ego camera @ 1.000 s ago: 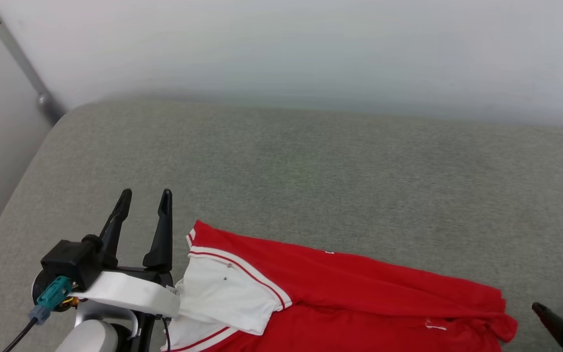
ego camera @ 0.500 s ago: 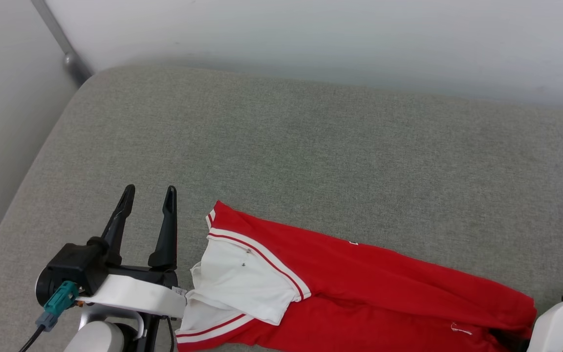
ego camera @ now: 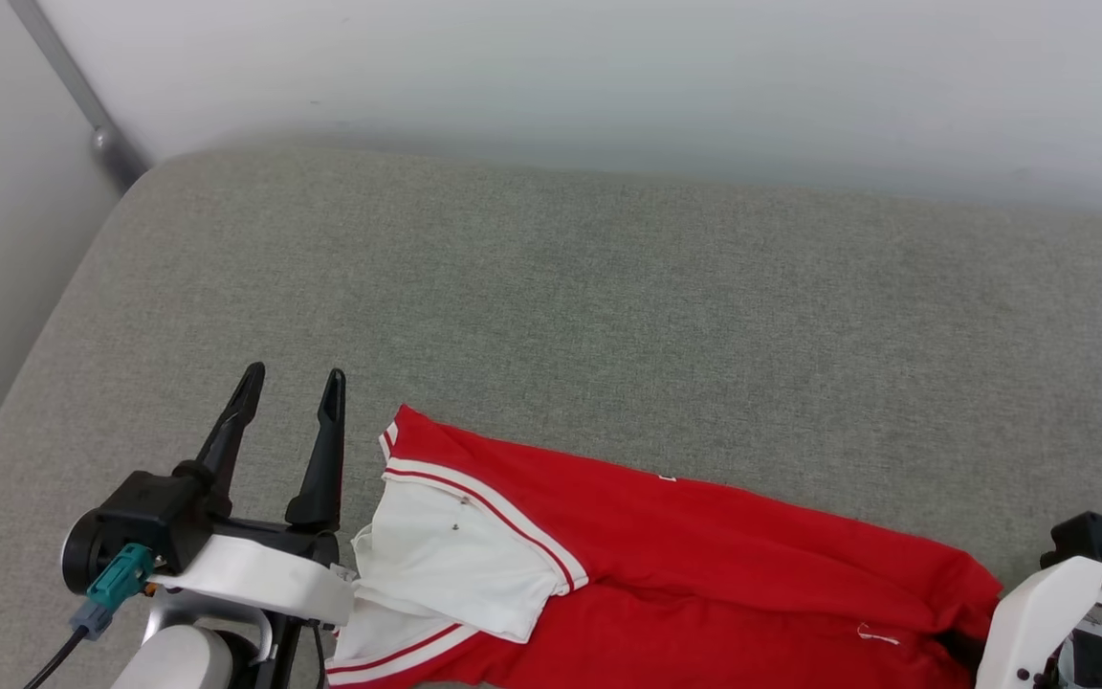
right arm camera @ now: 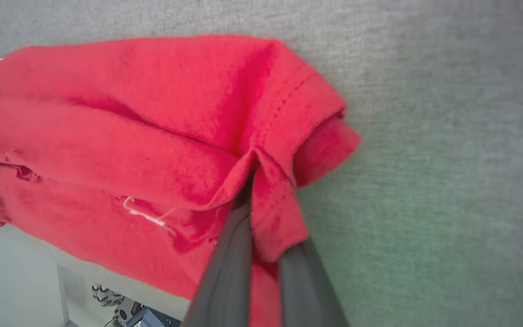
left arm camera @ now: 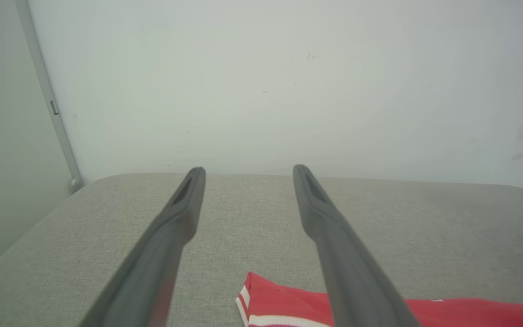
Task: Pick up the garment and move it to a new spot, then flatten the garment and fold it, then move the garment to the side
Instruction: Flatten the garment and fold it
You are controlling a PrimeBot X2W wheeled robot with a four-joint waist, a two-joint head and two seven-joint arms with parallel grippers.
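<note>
The red garment (ego camera: 704, 565) lies stretched along the near edge of the grey cushion, its white red-striped sleeve (ego camera: 455, 565) at the left end. The lettering is hidden. My left gripper (ego camera: 293, 375) is open just left of the sleeve, above the cushion, with nothing between its fingers. In the left wrist view that gripper (left arm camera: 249, 170) points toward the wall, with the garment's corner (left arm camera: 279, 299) below it. My right gripper (right arm camera: 261, 213) is shut on a fold of the garment's red hem (right arm camera: 279, 136) at the right end. A small white hem mark (right arm camera: 145, 215) sits beside it.
The grey cushioned surface (ego camera: 608, 316) stretches wide beyond the garment up to a pale wall (ego camera: 608, 77). A metal pole (ego camera: 82, 105) stands at the back left corner. The cushion's left edge (ego camera: 15, 383) drops off. My right forearm (ego camera: 1039, 612) is at the lower right.
The head camera has shifted. My right gripper, open beside the hem a second ago, has moved onto the garment's right end and shut on it. The left gripper holds as before.
</note>
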